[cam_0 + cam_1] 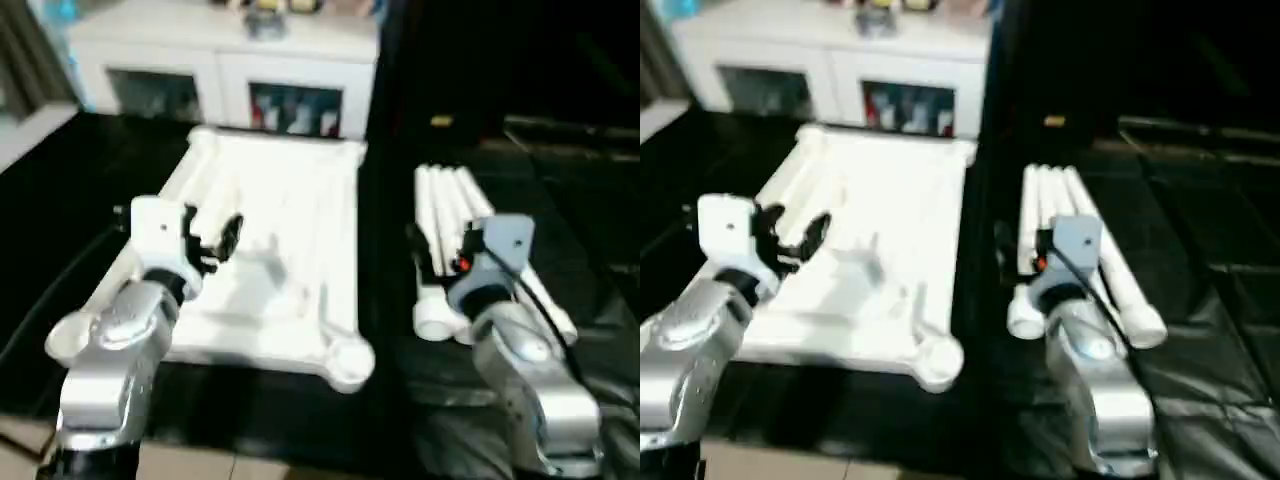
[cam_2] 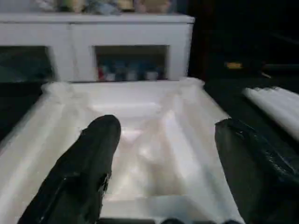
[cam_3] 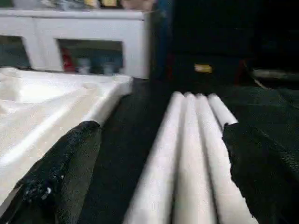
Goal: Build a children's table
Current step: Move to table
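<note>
smooth white plastic tabletop, glossy plastic legs, black cloth surface

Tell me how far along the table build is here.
Barely started. Done: the tabletop lies underside up, corner sockets empty. In hand: nothing; the left tool hovers open over the tabletop, the right tool open above the legs. Left: every leg, bundled side by side on the black surface, needs fitting.

White tabletop with ribbed underside, four white legs, both on a black surface; white cabinet with glass doors; silver forearms carrying the black-fingered left claw and right claw
</note>
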`<state>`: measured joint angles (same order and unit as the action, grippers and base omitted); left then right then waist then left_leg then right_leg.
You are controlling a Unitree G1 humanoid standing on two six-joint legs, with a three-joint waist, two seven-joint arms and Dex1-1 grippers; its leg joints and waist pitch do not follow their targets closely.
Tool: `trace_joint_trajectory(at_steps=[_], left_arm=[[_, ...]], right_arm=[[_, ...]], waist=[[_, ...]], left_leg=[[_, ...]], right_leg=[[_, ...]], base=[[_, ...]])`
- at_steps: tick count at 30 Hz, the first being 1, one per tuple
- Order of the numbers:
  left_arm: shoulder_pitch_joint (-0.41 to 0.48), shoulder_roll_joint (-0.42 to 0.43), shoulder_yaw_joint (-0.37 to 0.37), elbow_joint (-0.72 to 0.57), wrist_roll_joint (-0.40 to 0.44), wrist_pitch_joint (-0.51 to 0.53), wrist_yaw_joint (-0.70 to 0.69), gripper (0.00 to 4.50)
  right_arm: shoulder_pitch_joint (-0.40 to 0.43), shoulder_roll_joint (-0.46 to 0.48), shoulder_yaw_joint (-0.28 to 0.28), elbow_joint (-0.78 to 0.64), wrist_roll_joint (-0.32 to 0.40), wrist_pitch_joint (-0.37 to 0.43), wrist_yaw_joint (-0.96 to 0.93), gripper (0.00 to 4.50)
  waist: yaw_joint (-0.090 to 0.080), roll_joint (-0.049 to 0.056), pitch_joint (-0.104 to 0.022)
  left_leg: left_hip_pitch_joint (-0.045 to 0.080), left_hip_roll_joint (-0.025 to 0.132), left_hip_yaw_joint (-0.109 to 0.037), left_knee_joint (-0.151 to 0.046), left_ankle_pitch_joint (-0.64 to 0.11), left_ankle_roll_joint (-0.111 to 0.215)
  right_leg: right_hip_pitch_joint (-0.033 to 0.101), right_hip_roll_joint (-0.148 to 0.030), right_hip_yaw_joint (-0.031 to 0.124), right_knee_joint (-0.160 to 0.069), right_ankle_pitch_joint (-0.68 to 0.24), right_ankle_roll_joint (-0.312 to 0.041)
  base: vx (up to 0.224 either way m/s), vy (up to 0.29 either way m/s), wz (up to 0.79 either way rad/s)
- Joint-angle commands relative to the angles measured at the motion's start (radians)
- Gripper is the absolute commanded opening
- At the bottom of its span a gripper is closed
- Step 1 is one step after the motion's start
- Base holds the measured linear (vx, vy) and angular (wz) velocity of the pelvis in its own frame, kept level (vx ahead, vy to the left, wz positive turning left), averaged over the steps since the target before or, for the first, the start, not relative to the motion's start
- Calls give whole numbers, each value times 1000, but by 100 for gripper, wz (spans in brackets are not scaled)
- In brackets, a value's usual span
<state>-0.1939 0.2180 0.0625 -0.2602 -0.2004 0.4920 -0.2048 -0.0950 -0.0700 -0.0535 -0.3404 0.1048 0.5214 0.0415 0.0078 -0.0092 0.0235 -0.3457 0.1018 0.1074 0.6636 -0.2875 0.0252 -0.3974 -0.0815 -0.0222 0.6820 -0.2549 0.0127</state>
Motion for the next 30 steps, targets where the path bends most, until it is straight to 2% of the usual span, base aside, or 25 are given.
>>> trace_joint_trajectory(at_steps=[1, 2, 3, 4, 5, 6, 7, 8, 9, 10, 11, 12, 13, 14, 15, 16, 18, 19, 20, 21, 22, 23, 24, 27, 30], left_arm=[[-13, 15, -9, -11, 8, -7, -10, 366], [-16, 16, -11, -9, 6, -9, -18, 366], [-16, 16, -11, -9, 5, -9, -18, 366], [-17, 17, -12, -6, 7, -15, -23, 366], [-21, 15, -12, -1, 10, -15, -23, 366], [-22, 15, -12, 1, 11, -15, -22, 366], [-24, 15, -12, 3, 12, -14, -22, 366], [-31, 19, -15, 11, 25, -11, -14, 366], [-35, 32, -26, 16, 49, -14, -3, 366], [-40, 38, -29, 22, 61, -15, 6, 366], [-42, 41, -30, 26, 67, -17, 10, 366], [-51, 42, -25, 37, 69, -16, 18, 366], [-55, 42, -21, 41, 68, -16, 20, 366], [-62, 36, -10, 47, 54, -21, 18, 366], [-67, 30, 1, 47, 39, -22, 15, 366], [-73, 40, -3, 46, 32, -4, -2, 366], [-76, 60, -19, 46, 35, 7, -28, 366], [-75, 76, -32, 42, 31, 8, -58, 366], [-74, 94, -46, 38, 26, 14, -96, 366], [-74, 99, -50, 37, 25, 17, -106, 366], [-77, 131, -75, 43, 28, 24, -153, 366], [-86, 175, -111, 53, 28, 35, -219, 366], [-91, 201, -130, 57, 22, 46, -261, 366], [-116, 251, -168, 76, -11, 58, -383, 366], [-147, 327, -255, 106, 1, 27, -548, 366]], right_arm=[[0, 15, -2, -2, 9, 3, 0, 444], [2, 28, -6, -5, 29, -4, 3, 444], [2, 29, -6, -5, 31, -4, 3, 444], [3, 25, 7, -9, 22, -19, 2, 444], [0, 14, 19, -4, 1, -31, -5, 444], [-1, 14, 19, -3, 0, -30, -6, 444], [-2, 13, 19, -1, -1, -28, -7, 444], [-6, 19, 10, 2, 5, -28, -9, 444], [-7, 23, 5, 2, 12, -28, -5, 444], [-8, 25, 2, 2, 15, -29, -4, 444], [-8, 26, 0, 2, 17, -29, -3, 444], [-10, 28, 2, 0, 21, -30, 2, 444], [-10, 29, 4, -1, 21, -30, 4, 444], [-10, 30, 11, -1, 22, -28, 14, 444], [-10, 30, 16, 1, 26, -29, 21, 444], [-12, 22, 29, 6, 18, -34, 24, 444], [-16, 11, 43, 13, 9, -39, 27, 444], [-19, 1, 52, 18, 3, -42, 35, 444], [-25, -8, 55, 22, 6, -38, 52, 444], [-27, -11, 56, 23, 7, -36, 57, 444], [-34, -20, 55, 27, 14, -26, 74, 444], [-46, -36, 51, 32, 26, -11, 106, 444], [-54, -49, 50, 35, 35, -4, 128, 444], [-83, -110, 57, 48, 41, 12, 186, 444], [-105, -232, 94, 55, 46, 55, 306, 444]], waist=[[38, -19, -50], [28, 0, -44], [23, 6, -44], [21, 31, -55], [33, 27, -52], [41, 24, -51], [50, 25, -46], [78, 12, -35], [97, 1, -20], [102, -9, -14], [92, 33, -26], [60, 48, -18], [41, 61, -20], [11, 94, -32], [2, 98, -30], [-12, 106, -24], [-14, 108, -24], [-15, 94, -29], [-9, 77, -35], [-2, 67, -36], [10, 46, -31], [14, 42, -29], [13, 44, -23], [12, 49, -31], [17, 64, -28]], left_leg=[[-53, 43, -27, -39, 127, 48], [-46, 49, -23, -74, 195, -12], [-42, 51, -23, -78, 223, -29], [1, 64, 22, -56, 198, -97], [-13, 50, 43, -65, 76, -182], [-19, 45, 53, -63, 23, -198], [-10, 46, 59, -54, -42, -195], [-8, 41, 40, 10, -144, -119], [-24, 42, 6, 56, -146, -86], [-71, 58, -49, 42, -100, -28], [-58, 71, -68, 18, -43, -28], [-32, 64, -58, -78, -89, -12], [4, 79, -60, -114, -170, -33], [20, 114, -100, -157, -295, -151], [19, 133, -115, -170, -320, -206], [16, 170, -137, -184, -326, -250], [22, 174, -140, -179, -307, -196], [16, 154, -130, -156, -259, -148], [-20, 93, -81, -122, -209, -140], [-36, 75, -60, -112, -190, -134], [-35, 69, -43, -108, -182, -100], [-29, 71, -37, -107, -182, -83], [-28, 83, -31, -116, -184, -58], [-31, 96, -27, -127, -134, -49], [-24, 101, -19, -135, -192, -58]], right_leg=[[120, -133, 103, -114, 127, -43], [97, -71, 64, -96, 262, -48], [92, -54, 55, -86, 323, -56], [44, -5, 93, -104, 318, -54], [56, 18, 117, -97, 182, -89], [62, 16, 136, -109, 116, -95], [51, 8, 158, -125, 24, -105], [64, -53, 274, -192, -290, -150], [73, -78, 356, -225, -484, -151], [101, -125, 318, -204, -462, -172], [80, -110, 293, -205, -418, -196], [42, -3, 196, -170, -378, -204], [-1, 54, 136, -132, -325, -181], [5, 57, 53, -53, -15, -108], [11, 52, 36, -47, 35, -86], [14, 33, 13, -36, 48, -42], [14, 9, -3, -37, 9, -25], [31, -13, 4, -60, 11, -32], [63, -56, 23, -112, 67, -79], [73, -80, 36, -124, 58, -99], [74, -101, 50, -143, -90, -116], [69, -103, 52, -152, -189, -122], [59, -97, 50, -163, -410, -137], [55, -75, 40, -146, -297, -159], [50, -65, 37, -138, -212, -188]], base=[[3, -78, -10], [3, -78, -10], [-2, -58, -9], [-39, -7, -19], [-39, -7, -19], [-64, 37, -46], [-67, 57, -49], [-67, 57, -49], [-88, 105, -41], [-88, 170, -36], [-88, 170, -36], [-89, 197, -14], [-93, 212, 5], [-93, 212, 5], [-92, 198, 9], [-72, 123, 8], [-36, 62, 4], [-69, -8, -3], [-69, -8, -3], [-88, -38, -3], [-78, -71, 5], [-78, -71, 5], [-60, -84, 4], [-34, -72, -1], [0, 0, 0]])
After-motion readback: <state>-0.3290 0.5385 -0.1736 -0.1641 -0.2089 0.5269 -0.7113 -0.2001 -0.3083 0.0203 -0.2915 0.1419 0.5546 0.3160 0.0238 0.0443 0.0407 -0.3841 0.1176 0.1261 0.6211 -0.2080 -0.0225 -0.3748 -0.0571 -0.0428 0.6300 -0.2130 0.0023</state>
